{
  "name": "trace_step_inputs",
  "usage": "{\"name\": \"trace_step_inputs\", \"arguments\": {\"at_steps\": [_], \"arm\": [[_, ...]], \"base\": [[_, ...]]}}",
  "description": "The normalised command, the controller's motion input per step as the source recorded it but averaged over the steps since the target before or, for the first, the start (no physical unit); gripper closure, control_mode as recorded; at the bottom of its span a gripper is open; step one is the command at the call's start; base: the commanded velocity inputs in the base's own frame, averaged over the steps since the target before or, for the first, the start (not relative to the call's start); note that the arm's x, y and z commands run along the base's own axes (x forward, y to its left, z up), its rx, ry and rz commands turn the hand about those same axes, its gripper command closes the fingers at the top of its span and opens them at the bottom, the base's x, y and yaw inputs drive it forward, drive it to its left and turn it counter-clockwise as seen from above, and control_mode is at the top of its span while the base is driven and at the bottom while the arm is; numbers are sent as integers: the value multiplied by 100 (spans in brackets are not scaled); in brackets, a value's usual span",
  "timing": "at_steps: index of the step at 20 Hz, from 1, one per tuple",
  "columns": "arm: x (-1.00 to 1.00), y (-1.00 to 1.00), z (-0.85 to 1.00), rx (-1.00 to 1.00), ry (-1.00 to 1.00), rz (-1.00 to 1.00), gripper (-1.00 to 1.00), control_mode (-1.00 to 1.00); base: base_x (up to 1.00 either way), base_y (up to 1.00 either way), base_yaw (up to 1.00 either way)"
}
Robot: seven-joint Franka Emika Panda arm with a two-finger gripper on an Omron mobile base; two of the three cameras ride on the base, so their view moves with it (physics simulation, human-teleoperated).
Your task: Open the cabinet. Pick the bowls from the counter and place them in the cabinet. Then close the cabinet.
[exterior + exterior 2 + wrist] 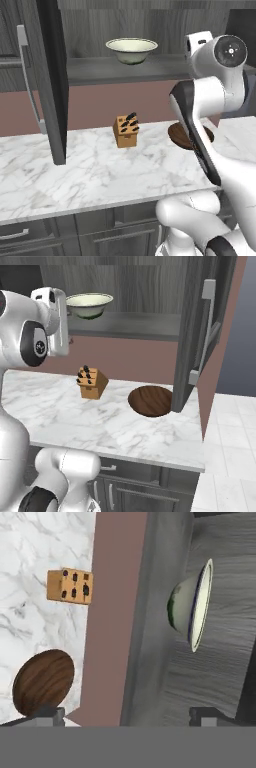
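Bowls are at the mid-point of transfer: one is stowed, one remains on the worktop. The step in hand appears to be the gap between placing the first bowl and fetching the second.

Fingers: spread to their full width and holding nothing. In the hand view the two finger tips (50, 716) rise at the bottom edge, far apart, with no object between them. The gripper (127, 717) is raised in front of the open cabinet (150, 326), rolled so that the shelf runs vertically in the hand view.

Nearest item: the cream-white bowl (192, 609), beyond the fingers, clear of both tips and not touching them. It rests upright on the cabinet shelf (95, 70), rim up, as both base views confirm (131, 50). No further handling looks necessary.

Next item: the dark wooden bowl (42, 682), near one finger tip in the hand view but judged well below it, since it sits on the worktop (90, 175). In the right base view it lies just beside the lower edge of the open right door (195, 331); whether they touch cannot be determined.

Further out: a small tan knife block (91, 382), apart from the wooden bowl on the same worktop. The left door (50, 75) also stands open.

Next move, as judged: lower the fingers over the wooden bowl's rim, keeping clear of the right door, then close on the rim. This bowl is shallow, so the available wall for gripping is low. Both doors then remain to be shut.
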Motion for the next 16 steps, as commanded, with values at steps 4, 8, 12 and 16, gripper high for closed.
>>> {"name": "trace_step_inputs", "arguments": {"at_steps": [4,8,12,16], "arm": [[-86,-2,0,10,1,-48,-100,-100],[-84,0,2,23,0,-56,-100,-100],[-71,-1,0,32,0,-51,-100,-100],[-71,-10,0,34,2,-31,-100,-100]], "base": [[0,0,0],[0,0,0],[0,0,0],[0,0,0]]}}
